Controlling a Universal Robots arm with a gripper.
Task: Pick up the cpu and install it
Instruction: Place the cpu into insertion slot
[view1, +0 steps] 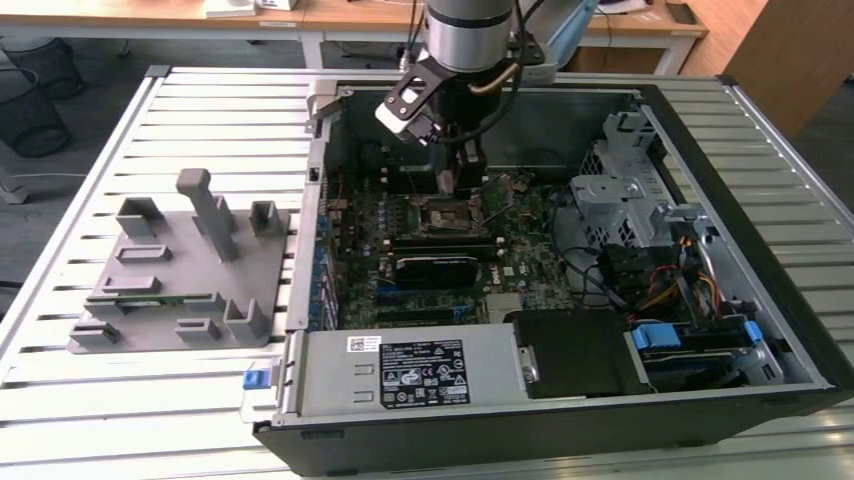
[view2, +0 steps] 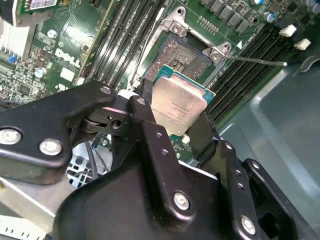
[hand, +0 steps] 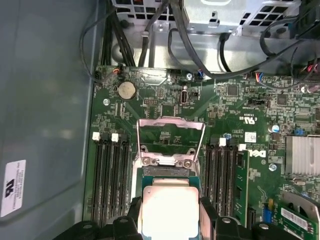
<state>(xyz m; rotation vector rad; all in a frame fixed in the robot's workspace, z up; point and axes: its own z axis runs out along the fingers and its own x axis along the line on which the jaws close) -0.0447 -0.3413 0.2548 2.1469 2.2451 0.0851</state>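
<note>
The cpu (view2: 177, 106) is a flat square chip with a silver top and a thin green edge. My gripper (view2: 175, 119) is shut on it, one black finger on each of two opposite sides. In the first wrist view the cpu (hand: 170, 210) hangs in the gripper (hand: 171, 221) just over the open socket (hand: 165, 172). The socket's metal load plate (hand: 171, 134) is flipped up. In the exterior view the gripper (view1: 461, 182) reaches down into the open computer case, right above the socket (view1: 447, 212) on the motherboard.
Memory slots (hand: 110, 175) flank the socket on both sides. A finned heatsink (hand: 302, 155) and cables (hand: 200, 45) lie nearby. In the case are a drive cage (view1: 621, 190) and power supply (view1: 407, 370). A grey plastic fixture (view1: 187, 265) stands on the slatted table.
</note>
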